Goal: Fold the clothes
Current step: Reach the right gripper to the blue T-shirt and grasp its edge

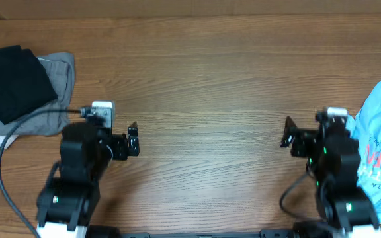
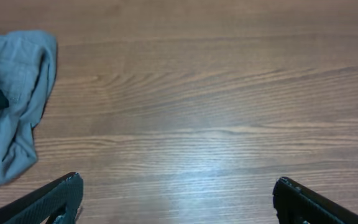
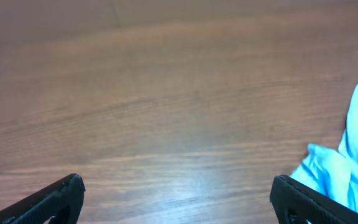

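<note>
Sky-blue T-shirt (image 1: pixel 379 125) lies crumpled right of the right gripper (image 1: pixel 288 132), not touching; black garment (image 1: pixel 12 76) sits left of the left gripper (image 1: pixel 132 140). Both grippers are spread.

The only thing here outside the task is the table (image 1: pixel 204 73). Its worktop is brown wood, or a wood pattern, with a fine grain which runs from the left edge to the right edge. In the overhead view a narrow band of a slightly different brown follows the far edge, from one far corner to the other. In the left wrist view the grain shows long wavy lines, and a pale shine of light lies on the surface toward the near edge. The right wrist view shows a similar pale shine, and one thin slanted line near the far edge.
</note>
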Motion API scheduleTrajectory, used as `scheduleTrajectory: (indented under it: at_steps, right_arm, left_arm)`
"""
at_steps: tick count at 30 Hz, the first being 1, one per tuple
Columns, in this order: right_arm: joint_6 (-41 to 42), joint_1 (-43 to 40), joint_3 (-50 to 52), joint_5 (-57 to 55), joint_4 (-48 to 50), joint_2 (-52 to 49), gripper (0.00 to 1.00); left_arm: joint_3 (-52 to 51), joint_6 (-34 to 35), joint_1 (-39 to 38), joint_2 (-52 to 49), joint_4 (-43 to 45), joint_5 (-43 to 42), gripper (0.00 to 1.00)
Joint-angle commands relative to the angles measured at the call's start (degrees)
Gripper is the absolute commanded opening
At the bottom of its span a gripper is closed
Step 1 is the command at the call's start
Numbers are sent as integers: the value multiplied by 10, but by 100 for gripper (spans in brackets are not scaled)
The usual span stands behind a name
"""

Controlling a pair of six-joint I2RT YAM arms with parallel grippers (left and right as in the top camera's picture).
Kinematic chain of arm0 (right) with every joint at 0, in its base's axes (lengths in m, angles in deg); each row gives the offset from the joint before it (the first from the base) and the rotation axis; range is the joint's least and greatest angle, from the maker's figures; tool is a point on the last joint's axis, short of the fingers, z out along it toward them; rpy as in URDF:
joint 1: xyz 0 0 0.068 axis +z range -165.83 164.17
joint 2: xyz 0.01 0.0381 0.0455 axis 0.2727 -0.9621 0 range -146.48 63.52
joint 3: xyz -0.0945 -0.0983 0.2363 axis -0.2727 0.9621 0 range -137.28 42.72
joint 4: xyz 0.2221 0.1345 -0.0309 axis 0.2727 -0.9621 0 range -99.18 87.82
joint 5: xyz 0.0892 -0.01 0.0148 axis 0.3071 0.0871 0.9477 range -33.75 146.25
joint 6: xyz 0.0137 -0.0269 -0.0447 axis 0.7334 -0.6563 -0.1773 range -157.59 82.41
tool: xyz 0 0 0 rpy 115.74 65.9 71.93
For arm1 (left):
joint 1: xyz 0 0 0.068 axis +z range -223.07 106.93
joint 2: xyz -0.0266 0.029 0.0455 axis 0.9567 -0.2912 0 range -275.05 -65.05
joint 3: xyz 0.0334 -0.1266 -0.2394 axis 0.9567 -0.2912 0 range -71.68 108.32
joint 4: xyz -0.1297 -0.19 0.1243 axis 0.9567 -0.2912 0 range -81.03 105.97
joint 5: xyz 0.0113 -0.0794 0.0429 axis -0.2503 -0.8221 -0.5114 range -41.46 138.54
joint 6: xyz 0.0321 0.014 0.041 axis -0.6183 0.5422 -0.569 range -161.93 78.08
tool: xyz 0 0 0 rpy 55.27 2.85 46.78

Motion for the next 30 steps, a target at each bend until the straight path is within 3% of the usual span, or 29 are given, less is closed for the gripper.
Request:
scheduleTrajectory:
  at_steps: [1, 5, 11, 17, 24, 30]
  right_arm:
    - [4, -6, -75, -6, -28, -92, 100]
    - [-2, -13, -134, -3, -49, -187, 100]
    - [4, -14, -138, -7, -50, -266, 100]
    - [190, -95, -130, -134, -116, -330, 100]
    - [197, -198, -130, -58, -46, -422, 100]
    - [195, -226, -130, -38, -6, -499, 90]
  left_arm:
    - [30, 4, -3, -28, -9, 3, 100]
    - [30, 27, -3, -44, -15, -10, 100]
    - [30, 27, -3, -45, -12, -10, 100]
    - [30, 27, -3, -45, -12, -10, 100]
    - [30, 27, -3, -45, -10, -10, 100]
    - [30, 41, -3, -45, -11, -10, 100]
